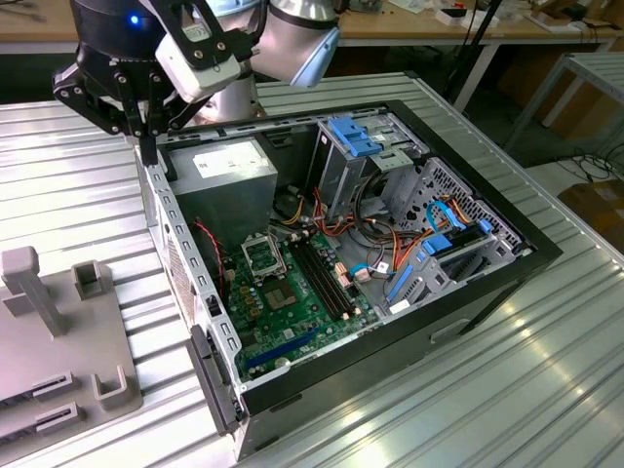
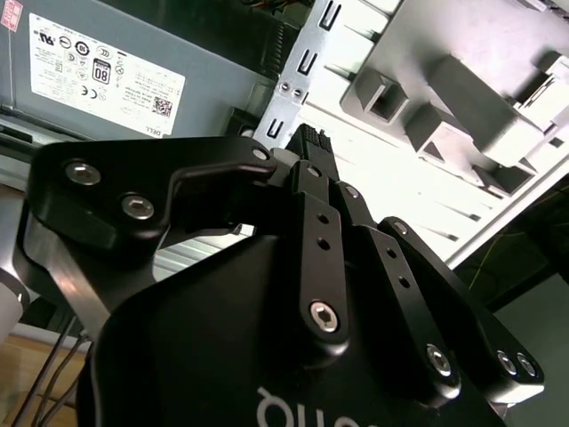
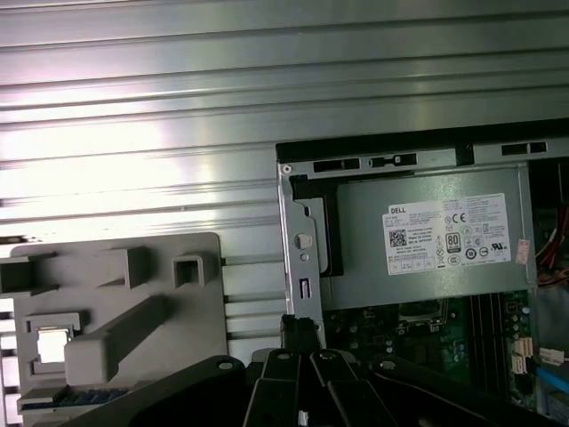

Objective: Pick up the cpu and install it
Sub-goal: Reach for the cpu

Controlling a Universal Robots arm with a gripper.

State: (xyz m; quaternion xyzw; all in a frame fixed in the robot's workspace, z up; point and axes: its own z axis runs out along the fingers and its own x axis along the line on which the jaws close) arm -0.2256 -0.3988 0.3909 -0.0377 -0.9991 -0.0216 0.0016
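Beside the computer case [image 1: 487, 292], the cpu [image 3: 52, 345] sits in a grey tray [image 3: 178, 320] pocket, gripper [image 3: 300, 331] fingers pressed together.

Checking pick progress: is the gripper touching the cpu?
Apart. The first wrist view shows the cpu in the grey fixture, well clear of the gripper.

A white label [image 3: 449, 233] of small black print and certification marks sits on the grey power supply [image 3: 373, 276] — just beyond the jaws' tips; cut-off white lettering crosses the gripper [image 2: 307, 147] body behind them.
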